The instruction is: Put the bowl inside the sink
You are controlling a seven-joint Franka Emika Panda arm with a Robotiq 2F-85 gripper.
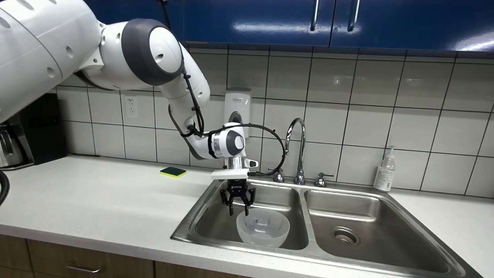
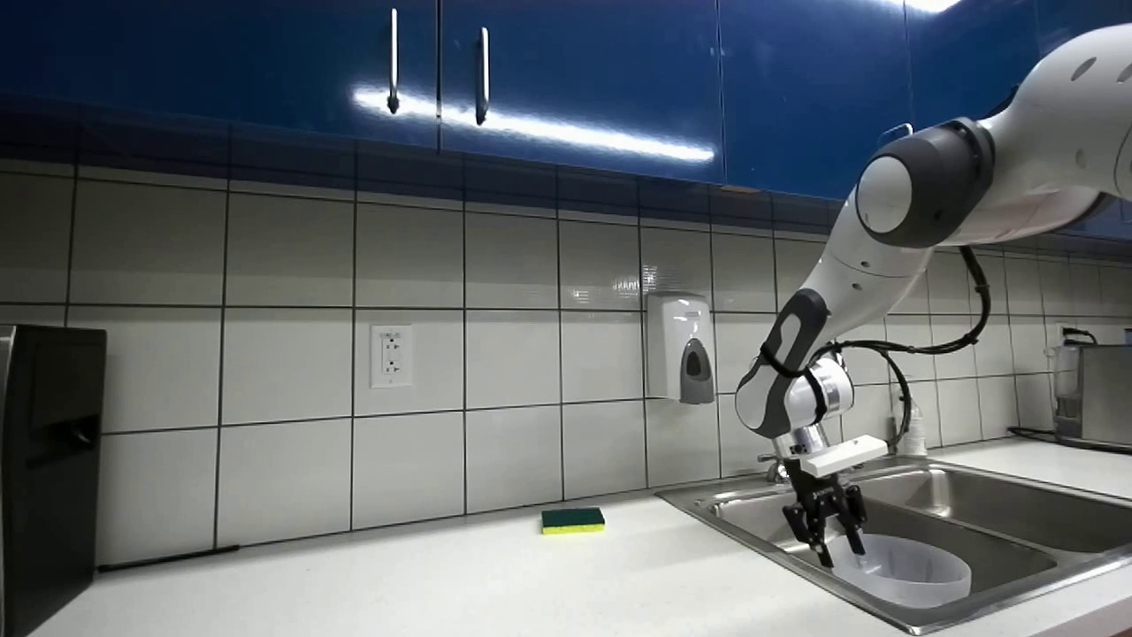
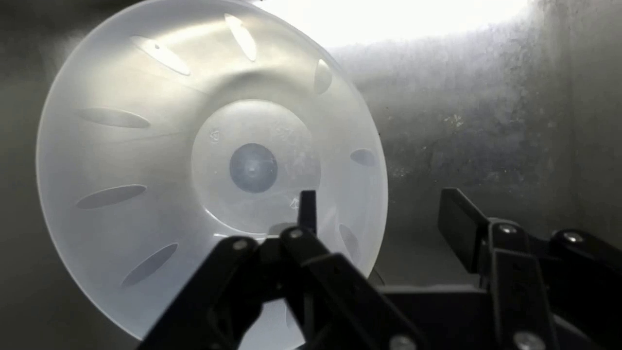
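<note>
We see the bowl [image 1: 263, 229] inside the sink [image 1: 313, 253], mouth up, in the basin [image 1: 216, 227] nr the sponge [image 1: 173, 172], toward the front edge of the countertop [image 1: 96, 200]; both exterior views show it there. Whitish translucent plastic, w/ oval marks round the wall & a dark disc [image 3: 253, 167] @ base ctr in our wrist view. The gripper [image 1: 239, 212] points down over that basin, released, fingers [image 3: 460, 231] spread well apart. In the wrist view we get one finger over the bowl, the other past its rim, above the basin steel; can't tell if either's touching. Robot arm [image 1: 146, 58] extends above the countertop. Sponge, green on yellow, lies flat nr the back edge, btwn the sink's corner & a black appliance [image 1: 44, 127]. Along that back edge we've also got the faucet [image 1: 302, 154], approx mid-sink, & a pump bottle [image 1: 384, 175] just beside the sink's back corner farther frm the sponge. White dispenser [image 1: 237, 104] on the tiled wall [image 1: 362, 127], blue cabinets [image 1: 247, 13] up top.
</note>
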